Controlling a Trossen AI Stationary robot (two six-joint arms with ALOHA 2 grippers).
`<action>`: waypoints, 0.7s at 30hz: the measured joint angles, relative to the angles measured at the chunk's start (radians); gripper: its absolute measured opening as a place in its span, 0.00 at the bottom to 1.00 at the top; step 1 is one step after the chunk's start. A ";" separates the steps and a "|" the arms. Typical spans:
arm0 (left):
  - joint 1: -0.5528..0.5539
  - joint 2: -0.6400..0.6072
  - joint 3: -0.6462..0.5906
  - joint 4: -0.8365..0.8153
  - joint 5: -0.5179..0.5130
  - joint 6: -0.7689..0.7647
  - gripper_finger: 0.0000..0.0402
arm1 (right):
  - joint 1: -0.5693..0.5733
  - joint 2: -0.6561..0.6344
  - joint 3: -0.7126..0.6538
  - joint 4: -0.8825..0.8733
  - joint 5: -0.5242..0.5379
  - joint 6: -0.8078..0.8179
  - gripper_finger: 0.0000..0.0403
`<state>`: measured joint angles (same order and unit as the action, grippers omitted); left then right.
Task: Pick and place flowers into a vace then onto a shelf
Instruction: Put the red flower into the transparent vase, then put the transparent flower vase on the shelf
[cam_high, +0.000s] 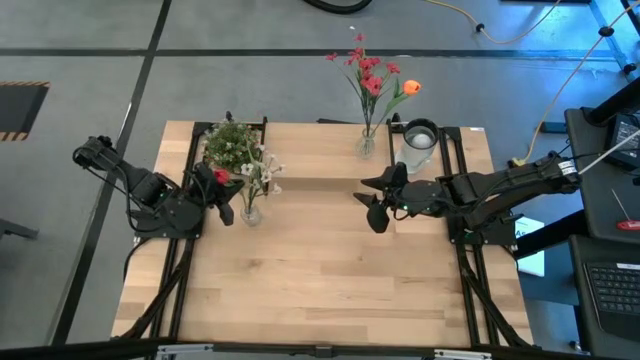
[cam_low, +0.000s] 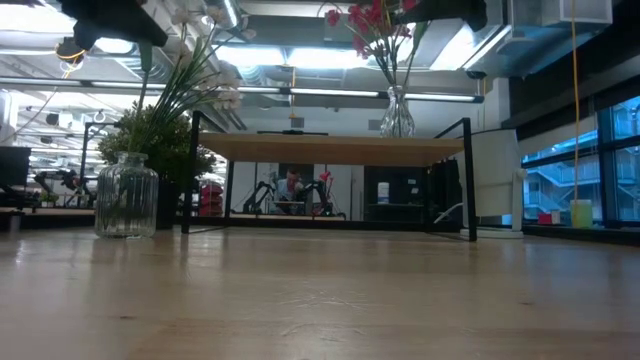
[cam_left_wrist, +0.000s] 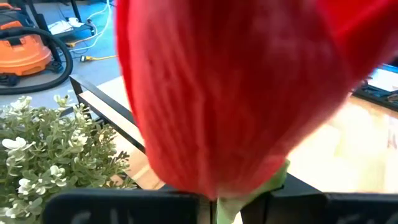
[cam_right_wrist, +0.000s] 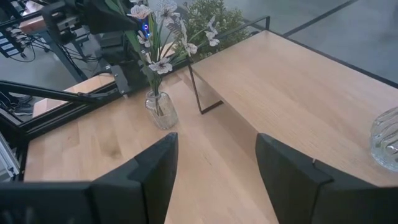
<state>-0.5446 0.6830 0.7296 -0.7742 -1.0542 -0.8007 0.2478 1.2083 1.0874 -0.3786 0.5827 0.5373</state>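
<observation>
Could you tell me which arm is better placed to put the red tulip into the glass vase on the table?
The left. Its gripper already has the red tulip between its fingers, right beside the vase with the white sprig. The right gripper hangs open and empty mid-table, farther away.

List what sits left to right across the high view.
Left tool with a red tulip → white sprig vase → red flower vase → right tool → white container.
</observation>
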 joint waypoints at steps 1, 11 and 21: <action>0.000 0.000 0.000 -0.003 0.000 0.000 0.09 | 0.000 0.000 0.000 0.000 0.000 0.000 0.54; 0.000 0.000 0.000 -0.013 0.030 0.001 0.23 | 0.000 0.000 0.000 0.000 0.000 0.000 0.54; 0.005 -0.021 0.000 -0.066 0.191 0.003 0.39 | 0.000 0.000 0.000 0.000 -0.010 0.000 0.54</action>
<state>-0.5400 0.6617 0.7296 -0.8400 -0.8637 -0.7980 0.2478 1.2083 1.0874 -0.3790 0.5732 0.5373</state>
